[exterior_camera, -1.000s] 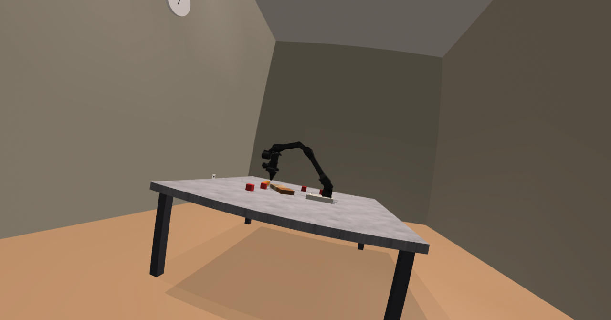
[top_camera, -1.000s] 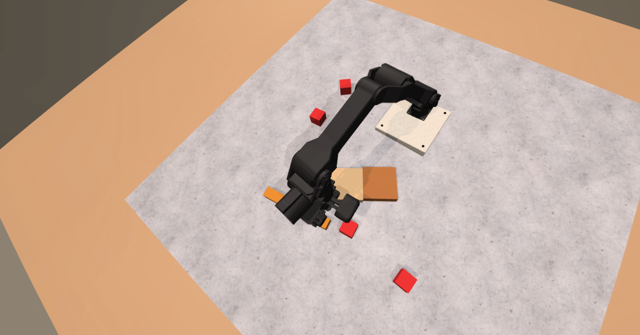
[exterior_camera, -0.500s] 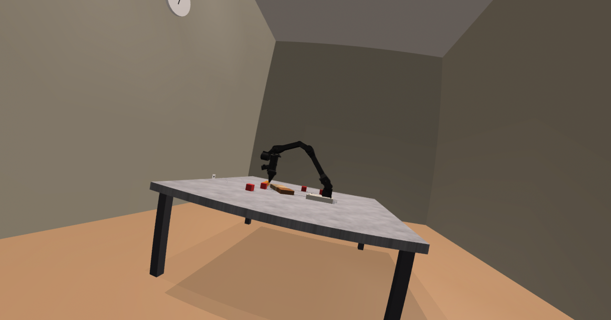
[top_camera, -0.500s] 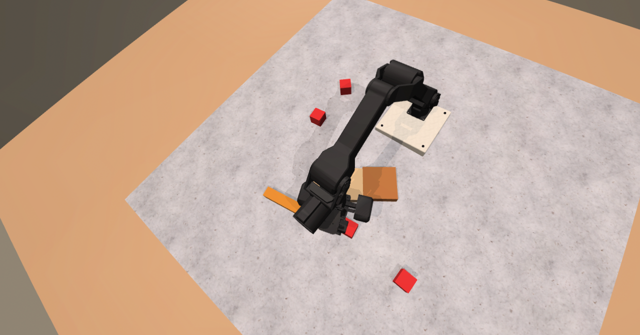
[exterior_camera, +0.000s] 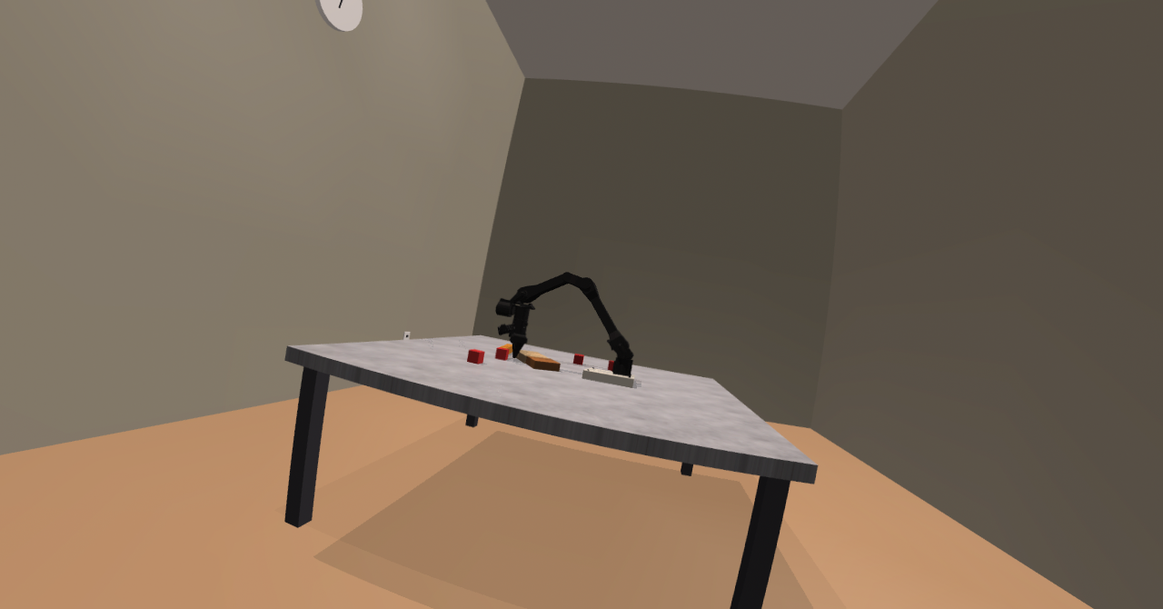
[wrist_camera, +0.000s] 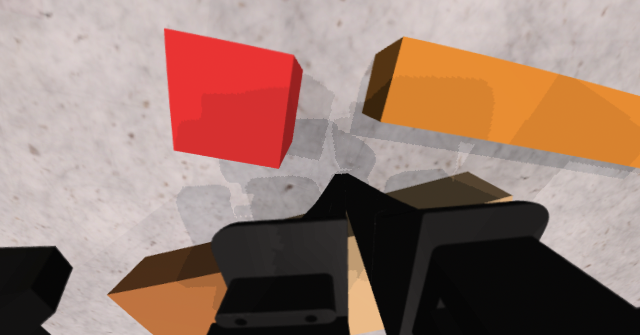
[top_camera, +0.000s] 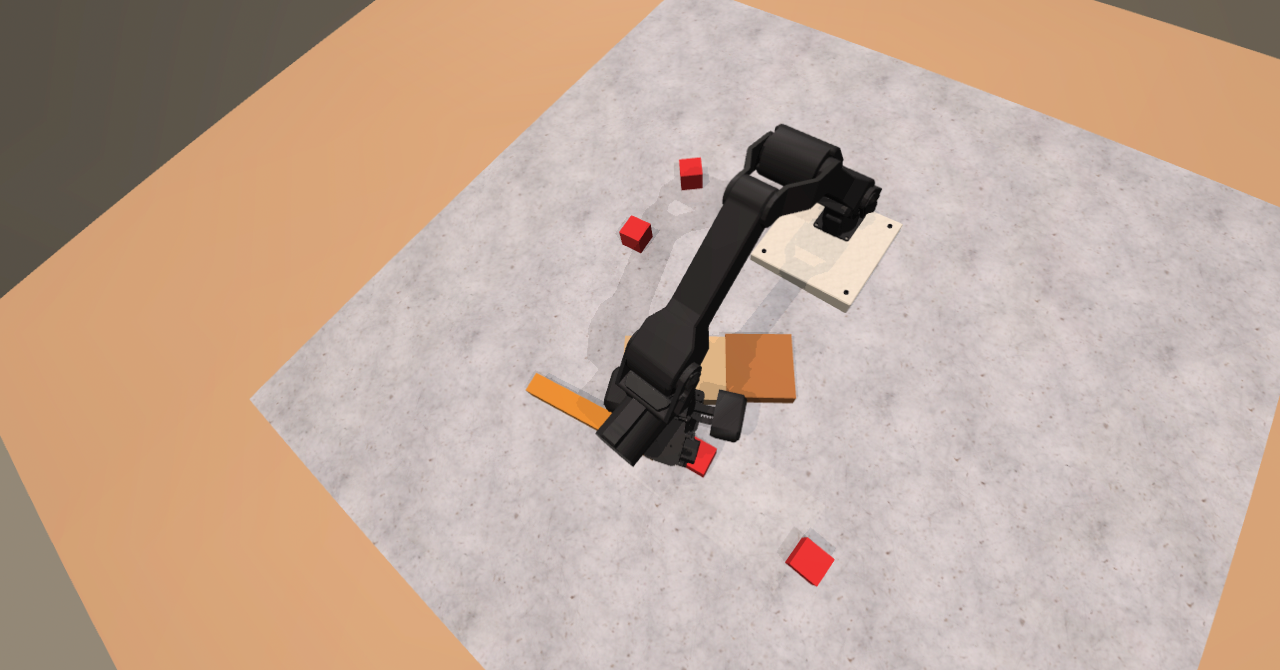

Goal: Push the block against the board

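The brown square block (top_camera: 771, 367) (exterior_camera: 548, 366) (wrist_camera: 172, 297) lies flat against the right end of the tan board (top_camera: 714, 367) (wrist_camera: 364, 297) in the top view, with no gap that I can see. Their near and far edges run almost in line; I cannot tell if either pair is exactly even. The arm hides the board's left part. My gripper (exterior_camera: 515, 354) (wrist_camera: 341, 180) is shut and empty, pointing down low over the table on the board's near side. Its fingertips are hidden in the top view, and I cannot tell if they touch anything.
An orange bar (top_camera: 565, 401) (wrist_camera: 470, 95) and a red cube (top_camera: 702, 458) (wrist_camera: 230, 100) lie just beyond the fingertips in the wrist view. Another red cube (top_camera: 810, 561) lies farther out. Two more red cubes (top_camera: 636, 232) (top_camera: 691, 172) lie left of the cream base plate (top_camera: 863, 263).
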`<action>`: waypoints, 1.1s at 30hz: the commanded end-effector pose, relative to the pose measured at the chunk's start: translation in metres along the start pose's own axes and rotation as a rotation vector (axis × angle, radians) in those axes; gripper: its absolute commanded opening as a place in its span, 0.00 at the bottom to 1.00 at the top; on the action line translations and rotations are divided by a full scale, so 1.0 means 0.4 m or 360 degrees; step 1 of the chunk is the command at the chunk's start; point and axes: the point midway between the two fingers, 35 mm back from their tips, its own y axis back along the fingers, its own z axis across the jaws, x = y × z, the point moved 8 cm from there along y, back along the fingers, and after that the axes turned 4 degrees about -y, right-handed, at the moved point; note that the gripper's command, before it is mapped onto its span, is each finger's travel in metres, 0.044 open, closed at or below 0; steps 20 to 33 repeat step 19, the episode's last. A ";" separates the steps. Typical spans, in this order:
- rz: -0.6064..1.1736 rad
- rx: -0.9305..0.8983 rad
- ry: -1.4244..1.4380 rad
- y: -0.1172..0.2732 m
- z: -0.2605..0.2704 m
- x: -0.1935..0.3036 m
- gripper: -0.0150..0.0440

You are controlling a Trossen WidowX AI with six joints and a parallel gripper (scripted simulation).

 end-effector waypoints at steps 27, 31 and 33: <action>-0.0003 -0.0003 0.0004 0.004 -0.002 0.015 0.25; -0.0003 -0.0003 0.0004 0.004 -0.002 0.015 0.25; -0.0003 -0.0003 0.0004 0.004 -0.002 0.015 0.25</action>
